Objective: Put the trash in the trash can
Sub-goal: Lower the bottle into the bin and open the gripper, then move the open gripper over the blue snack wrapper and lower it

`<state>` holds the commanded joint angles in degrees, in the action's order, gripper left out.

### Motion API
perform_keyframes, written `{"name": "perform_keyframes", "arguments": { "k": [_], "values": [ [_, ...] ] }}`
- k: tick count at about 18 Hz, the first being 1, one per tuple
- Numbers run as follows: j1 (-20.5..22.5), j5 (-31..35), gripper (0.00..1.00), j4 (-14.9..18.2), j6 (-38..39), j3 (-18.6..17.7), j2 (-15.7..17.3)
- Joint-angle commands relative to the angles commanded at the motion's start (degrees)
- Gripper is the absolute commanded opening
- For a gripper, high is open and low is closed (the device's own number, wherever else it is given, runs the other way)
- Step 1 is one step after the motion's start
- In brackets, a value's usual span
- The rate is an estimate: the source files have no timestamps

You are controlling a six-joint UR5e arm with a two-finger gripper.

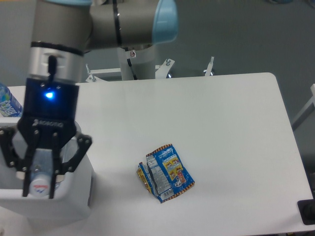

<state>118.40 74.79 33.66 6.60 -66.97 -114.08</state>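
The gripper (38, 184) hangs over the trash can (74, 199) at the lower left of the view, at about 8 o'clock from the table centre. Its two fingers point downward and are closed narrowly around the crushed clear plastic bottle (42, 172), which is held tilted between them. The bottle's lower end, with a white and red printed patch, shows between the fingertips (52, 187). A blue indicator light is lit on the gripper body.

The trash can is a white bin with rounded corners. Only its right wall and front rim are visible; the gripper and arm cover the opening. The held bottle sits above the opening, its lower end overlapping the front rim as seen from this camera. Whether it touches the bin cannot be determined.

The blue foil snack wrapper (166, 173) lies flat on the white table (221, 128), at about 3 o'clock from the trash can and well apart from it. It is crumpled, with yellow and red print facing up, and nothing touches it.

An uncrushed bottle with a blue label (9, 103) is at the left edge of the view, at about 12 o'clock from the trash can, partly cut off by that edge.
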Motion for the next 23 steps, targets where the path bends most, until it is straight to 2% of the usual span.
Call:
{"name": "perform_keyframes", "arguments": {
  "k": [3, 4, 5, 6, 7, 11, 16, 21, 23],
  "values": [
    [-1.3, 0.1, 0.46, 0.0, -0.6, -2.3, -0.2],
    [-2.2, 0.1, 0.48, -0.1, -0.6, -3.4, -0.1],
    [-2.6, 0.1, 0.54, -0.1, -1.0, -4.6, 0.1],
    [-2.7, 0.1, 0.73, -0.1, -1.8, -5.4, 0.2],
    [-2.7, 0.2, 1.0, -0.1, -3.3, -5.8, 0.3],
    [-2.0, 0.2, 1.0, 0.1, -3.9, -5.9, 0.4],
    [4.5, 0.5, 1.0, 0.4, -3.4, -6.9, 1.5],
    [12.8, 2.1, 1.0, 0.4, -4.3, -13.2, 3.5],
    [16.4, 1.8, 1.0, 0.7, -4.5, -14.5, 3.9]
  ]
}}
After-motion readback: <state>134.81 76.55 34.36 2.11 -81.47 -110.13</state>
